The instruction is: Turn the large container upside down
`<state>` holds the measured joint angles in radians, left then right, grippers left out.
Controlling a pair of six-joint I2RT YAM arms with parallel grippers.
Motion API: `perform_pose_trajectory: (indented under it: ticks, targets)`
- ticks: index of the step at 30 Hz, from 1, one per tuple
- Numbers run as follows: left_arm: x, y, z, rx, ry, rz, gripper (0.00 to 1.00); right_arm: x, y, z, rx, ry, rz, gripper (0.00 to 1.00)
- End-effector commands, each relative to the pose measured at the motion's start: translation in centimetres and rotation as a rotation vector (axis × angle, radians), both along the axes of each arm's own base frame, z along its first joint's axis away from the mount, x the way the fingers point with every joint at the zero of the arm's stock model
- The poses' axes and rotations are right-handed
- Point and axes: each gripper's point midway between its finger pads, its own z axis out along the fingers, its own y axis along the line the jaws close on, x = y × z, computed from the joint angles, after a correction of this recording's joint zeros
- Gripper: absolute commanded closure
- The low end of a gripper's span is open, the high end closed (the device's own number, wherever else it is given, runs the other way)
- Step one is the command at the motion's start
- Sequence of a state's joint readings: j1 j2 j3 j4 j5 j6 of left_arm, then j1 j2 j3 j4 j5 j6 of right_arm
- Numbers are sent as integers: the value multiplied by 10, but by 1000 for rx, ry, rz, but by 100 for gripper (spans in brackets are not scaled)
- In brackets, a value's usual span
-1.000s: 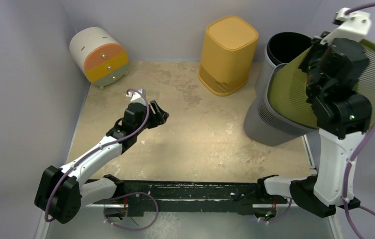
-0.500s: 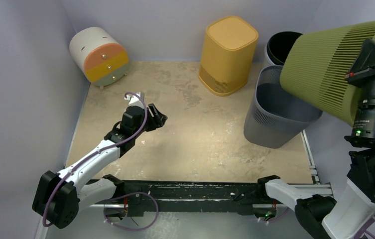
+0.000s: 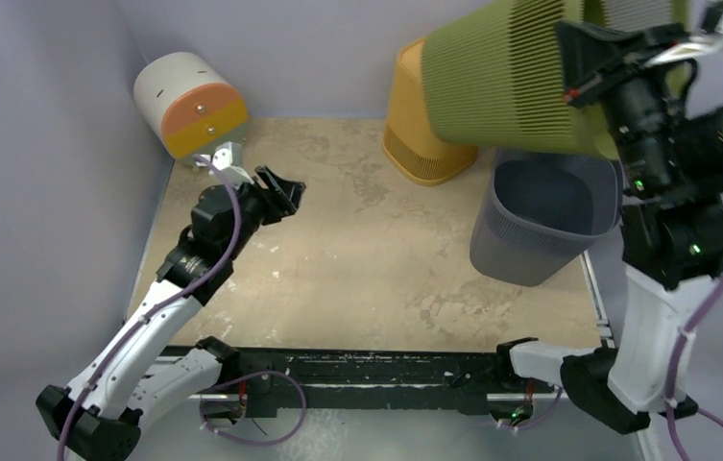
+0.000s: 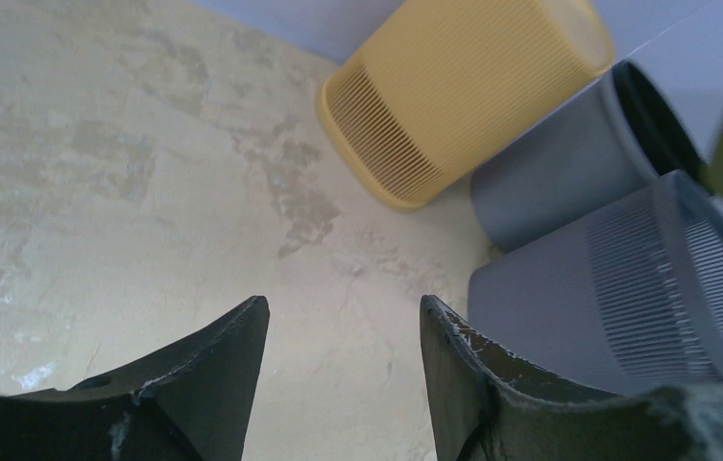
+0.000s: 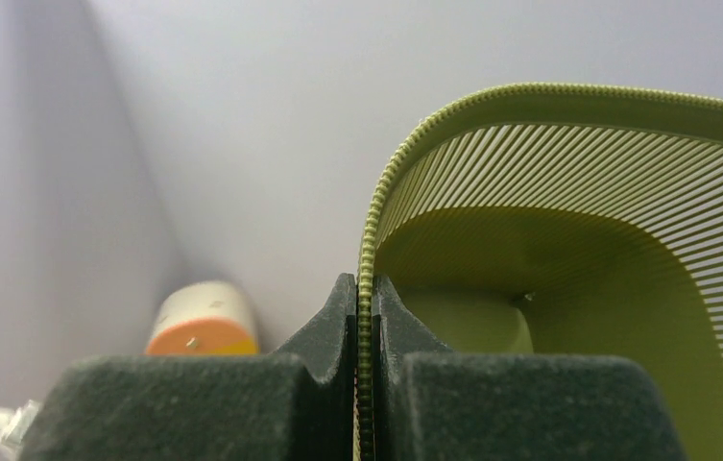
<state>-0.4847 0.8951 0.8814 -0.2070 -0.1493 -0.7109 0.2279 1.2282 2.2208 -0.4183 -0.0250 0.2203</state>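
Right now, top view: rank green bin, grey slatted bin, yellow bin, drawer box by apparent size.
1. green bin (nearer camera, so inflated)
2. grey slatted bin
3. drawer box
yellow bin: half hidden, unranked

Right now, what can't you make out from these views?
Top view: the green basket hides the top of the yellow bin; the right arm hides where the basket is gripped.
Right wrist view: the right gripper pinches the rim; the drawer unit is blurred.
Left wrist view: basket cut off at the right edge.

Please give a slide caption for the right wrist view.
Right gripper pinching the rim of the olive-green slatted plastic basket.
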Motion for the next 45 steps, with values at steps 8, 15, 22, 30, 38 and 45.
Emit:
perform_pose_trajectory:
  ticks: [8, 15, 22, 30, 38, 45]
  targets:
    - [-21, 38, 72, -32, -150, 129, 44, 35, 92, -10, -40, -40, 417, 100]
    - [-21, 43, 80, -10, -142, 146, 44, 80, 161, -70, -111, 119, 425, 100]
    - [-26, 53, 80, 3, -132, 184, 44, 121, 201, -153, -191, 294, 299, 100]
    - [-28, 60, 77, 60, -103, 204, 43, 154, 212, -250, -345, 485, 33, 100]
    - [-25, 60, 61, 74, -75, 211, 43, 152, 228, -301, -405, 557, 29, 100]
    - [-21, 54, 63, 95, -69, 182, 41, 142, 215, -279, -375, 541, 1, 45]
